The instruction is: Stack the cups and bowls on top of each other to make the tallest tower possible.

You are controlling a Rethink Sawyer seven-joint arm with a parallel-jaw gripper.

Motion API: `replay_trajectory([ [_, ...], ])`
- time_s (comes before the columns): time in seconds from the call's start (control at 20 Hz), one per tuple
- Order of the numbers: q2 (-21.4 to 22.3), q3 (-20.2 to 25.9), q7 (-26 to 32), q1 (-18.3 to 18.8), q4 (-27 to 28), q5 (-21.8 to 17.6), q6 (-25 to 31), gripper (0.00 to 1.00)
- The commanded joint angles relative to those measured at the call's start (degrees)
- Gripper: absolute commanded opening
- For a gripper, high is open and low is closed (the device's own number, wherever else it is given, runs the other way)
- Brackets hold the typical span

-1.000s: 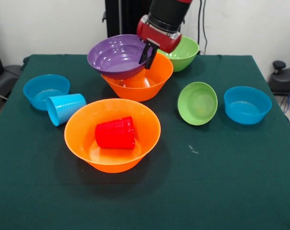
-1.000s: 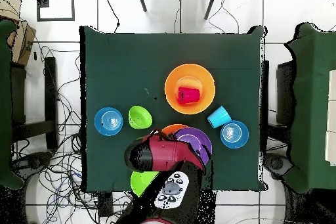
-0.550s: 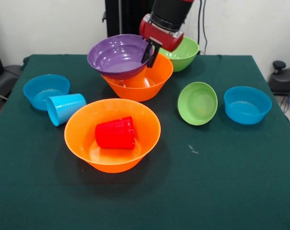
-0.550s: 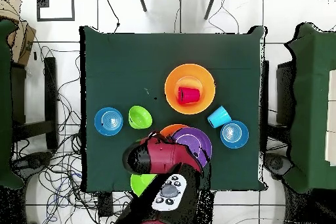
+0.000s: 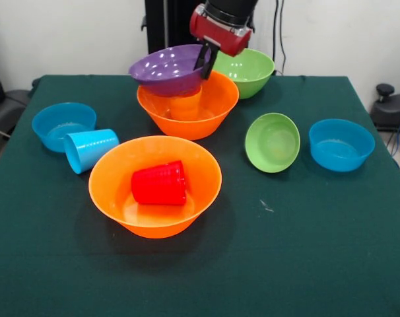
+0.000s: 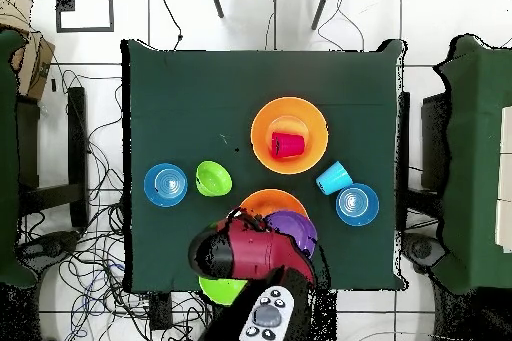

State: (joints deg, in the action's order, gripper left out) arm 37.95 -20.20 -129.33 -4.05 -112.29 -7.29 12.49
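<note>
My gripper [image 5: 205, 61] is shut on the right rim of the purple bowl [image 5: 168, 68], holding it nearly level above the far large orange bowl [image 5: 213, 109]. An orange cup [image 5: 185, 105] stands inside that bowl, right under the purple bowl's base; I cannot tell whether they touch. The red cup [image 5: 159, 183] lies on its side in the near large orange bowl [image 5: 131, 211]. On the cloth to that bowl's left lies a light blue cup [image 5: 91, 148]. In the overhead view the arm [image 6: 255, 252] covers part of the purple bowl [image 6: 296, 225].
A large green bowl [image 5: 247, 72] stands behind the gripper. A small green bowl [image 5: 272, 142] tilts on the cloth at right, with a small blue bowl [image 5: 342, 144] to its right. Another small blue bowl [image 5: 58, 124] sits at the left, touching the blue cup.
The gripper has risen and drawn back with the purple bowl. The bowl went from tilted on the orange bowl's rim to nearly level, and the orange cup under it now shows.
</note>
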Motion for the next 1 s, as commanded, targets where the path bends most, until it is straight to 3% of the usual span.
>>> replay_trajectory([
  [0.05,5.77,6.09,-2.88,1.25,-5.82,-0.96,2.76,0.00],
  [0.35,6.74,4.97,-3.08,-0.27,-5.81,-0.87,3.96,0.00],
  [0.75,3.34,4.16,-4.16,-1.37,-3.22,-0.28,3.46,0.00],
  [1.0,-1.51,1.07,-5.79,-4.12,-0.31,-0.30,2.10,0.00],
])
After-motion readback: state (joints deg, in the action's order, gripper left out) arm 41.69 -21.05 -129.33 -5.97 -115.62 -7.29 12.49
